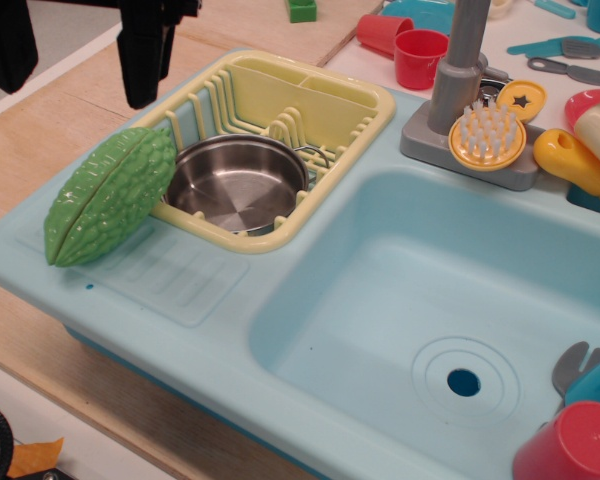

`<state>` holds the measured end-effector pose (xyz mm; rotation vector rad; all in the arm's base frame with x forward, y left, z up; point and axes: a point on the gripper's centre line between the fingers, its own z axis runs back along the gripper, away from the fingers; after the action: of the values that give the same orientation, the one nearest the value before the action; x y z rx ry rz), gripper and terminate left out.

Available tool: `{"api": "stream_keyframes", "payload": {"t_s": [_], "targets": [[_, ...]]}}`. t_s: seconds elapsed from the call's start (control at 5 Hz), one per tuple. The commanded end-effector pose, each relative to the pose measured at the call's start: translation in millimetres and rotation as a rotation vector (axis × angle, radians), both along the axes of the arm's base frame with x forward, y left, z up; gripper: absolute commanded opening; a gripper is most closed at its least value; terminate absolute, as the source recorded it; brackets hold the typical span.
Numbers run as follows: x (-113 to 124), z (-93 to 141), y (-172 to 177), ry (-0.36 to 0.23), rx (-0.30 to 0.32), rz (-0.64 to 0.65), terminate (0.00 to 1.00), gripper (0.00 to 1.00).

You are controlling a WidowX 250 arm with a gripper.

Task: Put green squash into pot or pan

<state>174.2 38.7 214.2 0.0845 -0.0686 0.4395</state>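
Note:
The green squash (110, 195) lies on the light blue drainboard, its right side leaning against the left rim of the pale yellow dish rack (370, 105). The shiny steel pan (238, 185) sits empty inside the front of that rack, just right of the squash. My gripper (75, 65) hangs at the top left, above and behind the squash. Its two black fingers (145, 55) stand wide apart with nothing between them.
The blue sink basin (430, 300) with a drain hole lies to the right. A grey faucet (465, 60) and a yellow brush (488, 135) stand behind it. Red cups (420, 55) and a small green block (302, 10) sit at the back; another red cup (575, 450) is at the front right.

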Motion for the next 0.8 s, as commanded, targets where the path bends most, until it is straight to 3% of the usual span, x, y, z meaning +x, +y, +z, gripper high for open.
{"api": "stream_keyframes", "payload": {"t_s": [0.0, 0.2, 0.6], "targets": [[0, 0, 0, 0.000, 0.000, 0.000, 0.00, 1.00], [-1, -15, 7, -0.018, 0.012, 0.057, 0.00, 1.00], [-1, -29, 16, -0.063, 0.009, 0.054, 0.00, 1.00]]}}
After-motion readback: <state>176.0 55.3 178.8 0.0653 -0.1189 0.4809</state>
